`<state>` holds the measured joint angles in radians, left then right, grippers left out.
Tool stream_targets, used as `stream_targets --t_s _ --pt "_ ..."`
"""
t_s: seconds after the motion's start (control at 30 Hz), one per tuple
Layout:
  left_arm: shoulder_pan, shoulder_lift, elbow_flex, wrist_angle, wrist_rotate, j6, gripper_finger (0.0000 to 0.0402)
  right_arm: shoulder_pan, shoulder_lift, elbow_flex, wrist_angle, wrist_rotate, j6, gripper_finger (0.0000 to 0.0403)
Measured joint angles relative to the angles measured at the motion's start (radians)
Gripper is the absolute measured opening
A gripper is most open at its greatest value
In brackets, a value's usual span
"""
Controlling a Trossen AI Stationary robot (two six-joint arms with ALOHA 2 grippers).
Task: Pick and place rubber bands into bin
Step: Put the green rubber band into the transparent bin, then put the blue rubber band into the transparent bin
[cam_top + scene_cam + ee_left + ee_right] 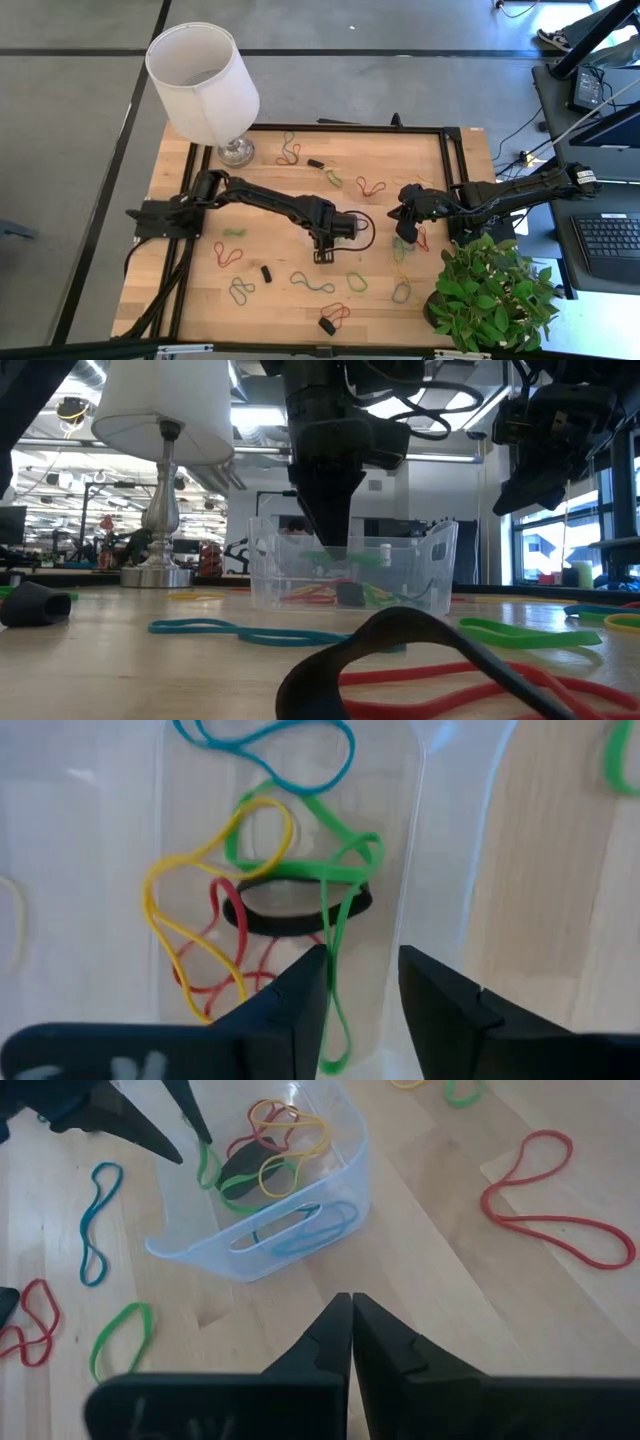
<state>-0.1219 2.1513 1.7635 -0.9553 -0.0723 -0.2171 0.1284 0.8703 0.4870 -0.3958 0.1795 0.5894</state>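
Note:
The clear bin (pixel 352 240) stands mid-table and holds several rubber bands: yellow (pixel 190 880), red (pixel 215 975), black (pixel 290 915), blue (pixel 270 750) and green (pixel 345 860). My left gripper (pixel 362 980) points down into the bin (pixel 270 1190), open. The green band's loose strand (pixel 335 1020) runs down between its fingers. More bands lie loose on the wooden table, such as a red one (pixel 555 1205) and a blue one (pixel 92 1220). My right gripper (pixel 351 1305) hovers shut to the right of the bin, above the table. My left gripper points down into the bin with its fingers apart. The green band's strand (pixel 333 970) runs right along the inner side of one finger (pixel 300 1000). I cannot tell whether the two touch. The band's upper loops lie on the other bands in the bin.
A lamp with a white shade (pixel 205 75) stands at the far left corner, a potted plant (pixel 490 295) at the near right corner. Small black pieces (pixel 327 325) and loose bands (pixel 312 283) lie near the table's front edge. A black band (pixel 400 660) lies close to the low camera.

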Motion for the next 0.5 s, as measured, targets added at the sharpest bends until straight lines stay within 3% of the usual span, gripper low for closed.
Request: stream_targets --t_s 0.13,0.5 --pt "0.002 0.0 0.0 0.0 0.045 -0.007 0.0129 0.0 0.0 0.0 0.0 0.0 0.001 0.0017" --pt "0.022 -0.032 -0.001 -0.029 -0.031 -0.094 0.0138 0.0 0.0 0.0 0.0 0.0 0.003 0.0017"
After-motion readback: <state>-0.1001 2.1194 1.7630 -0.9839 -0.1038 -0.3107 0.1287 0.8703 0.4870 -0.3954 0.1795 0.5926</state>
